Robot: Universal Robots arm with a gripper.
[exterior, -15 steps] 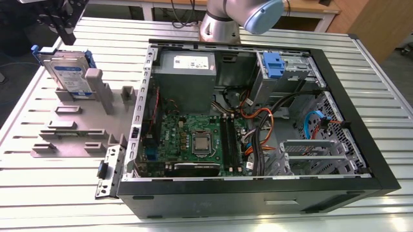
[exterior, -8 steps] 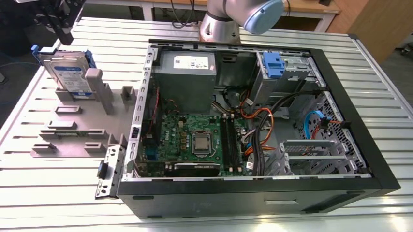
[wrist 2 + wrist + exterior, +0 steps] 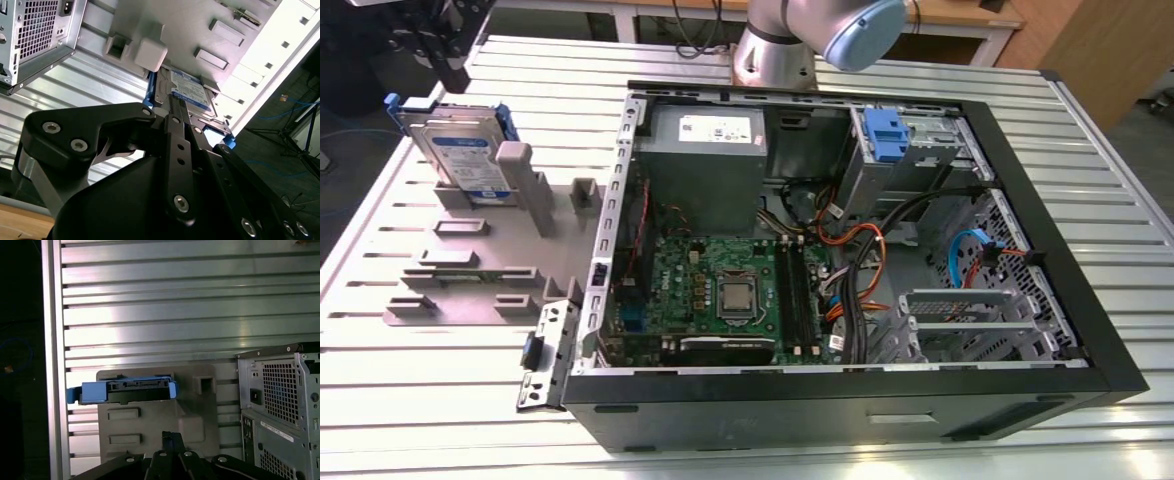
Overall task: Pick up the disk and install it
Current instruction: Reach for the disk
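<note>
The flat silver rectangular disk in its blue carrier frame [image 3: 458, 150] stood upright in a grey plastic holder [image 3: 507, 250] on the ribbed metal counter [image 3: 440, 400]. The black gripper [image 3: 172, 439], tips together and empty, hovered near it. A good grasp would need them spread and centred across the disk's flat faces. One disk, one holder, one open black computer case [image 3: 854, 405].
</note>
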